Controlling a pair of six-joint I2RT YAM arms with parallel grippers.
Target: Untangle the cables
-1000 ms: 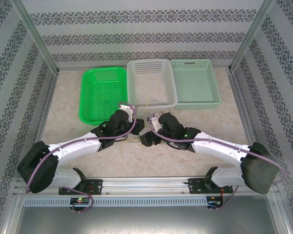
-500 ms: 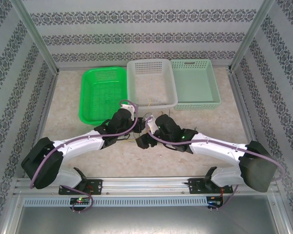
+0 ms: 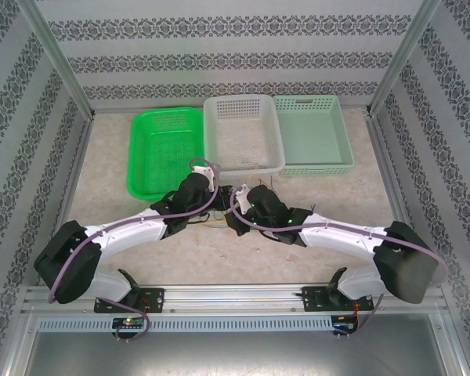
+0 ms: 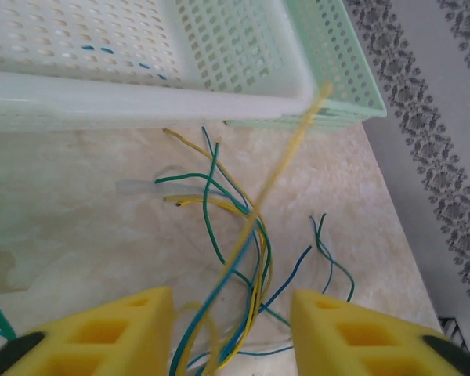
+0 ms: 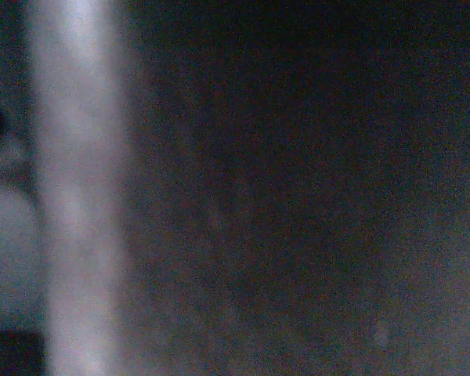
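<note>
The cables (image 4: pixel 236 227), thin yellow, green and blue strands, lay in a loose snarl on the marbled worktop (image 4: pixel 70 211), just in front of the near wall of the white basket (image 4: pixel 141 98). In the left wrist view several strands crossed one another and fanned out toward the basket. A short green-and-blue pair lay a little apart on the right. One yellow strand rose off the pile toward the camera, blurred, slanting up across the corner of the white basket.

The left claw (image 4: pixel 231 317) was held well above the near end of the snarl. Its yellow foam fingers (image 4: pixel 129 329) stood apart, and strands ran through the gap between them without being pinched.

From above, the right claw (image 3: pixel 233 213) was close beside the left claw (image 3: pixel 219 196), both over the same patch of worktop. Its wrist view was dark and blurred, so I could not tell whether it was wide or narrow.

Beyond them three baskets stood in a row, touching: a bright green basket (image 3: pixel 166 149) on the left, the white one (image 3: pixel 243 133) in the middle, and a pale green basket (image 3: pixel 313 133) on the right.
</note>
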